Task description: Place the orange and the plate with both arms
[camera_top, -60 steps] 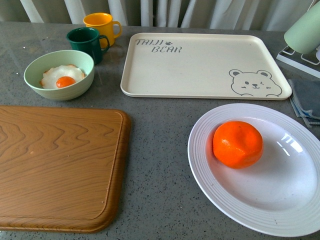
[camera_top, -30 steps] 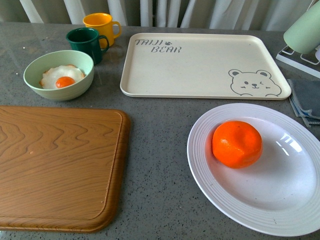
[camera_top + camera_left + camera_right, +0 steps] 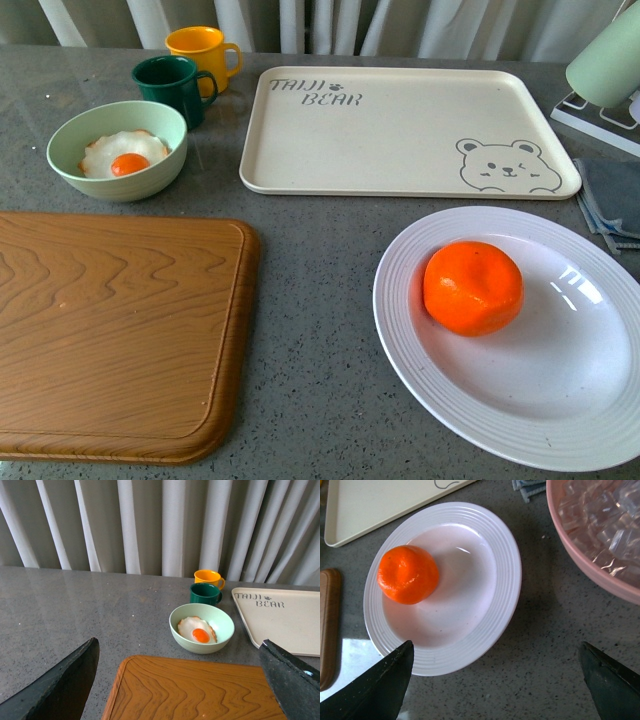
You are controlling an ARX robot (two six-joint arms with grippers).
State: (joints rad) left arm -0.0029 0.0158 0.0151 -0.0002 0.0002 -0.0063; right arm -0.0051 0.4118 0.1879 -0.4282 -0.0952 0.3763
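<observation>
The orange [image 3: 473, 287] lies in the well of the white ridged plate [image 3: 420, 370] at the front right of the grey table. The right wrist view shows the same orange [image 3: 408, 574] on the plate [image 3: 505, 580] from above. My right gripper [image 3: 495, 680] is open and hangs above the bare table just beside the plate's rim. Open as well, my left gripper [image 3: 180, 680] hovers over the wooden board [image 3: 195, 690], holding nothing. Neither arm appears in the front view.
A wooden cutting board [image 3: 110, 330] fills the front left. Behind stand a pale green bowl with a fried egg [image 3: 118, 150], a dark green mug [image 3: 172, 85], a yellow mug [image 3: 200, 50] and a cream bear tray [image 3: 400, 125]. A pink bowl of ice [image 3: 600, 530] sits beside the plate.
The front view has drifted very slightly; the plate and orange sit a few pixels further left. Nothing on the table was grasped or moved.
</observation>
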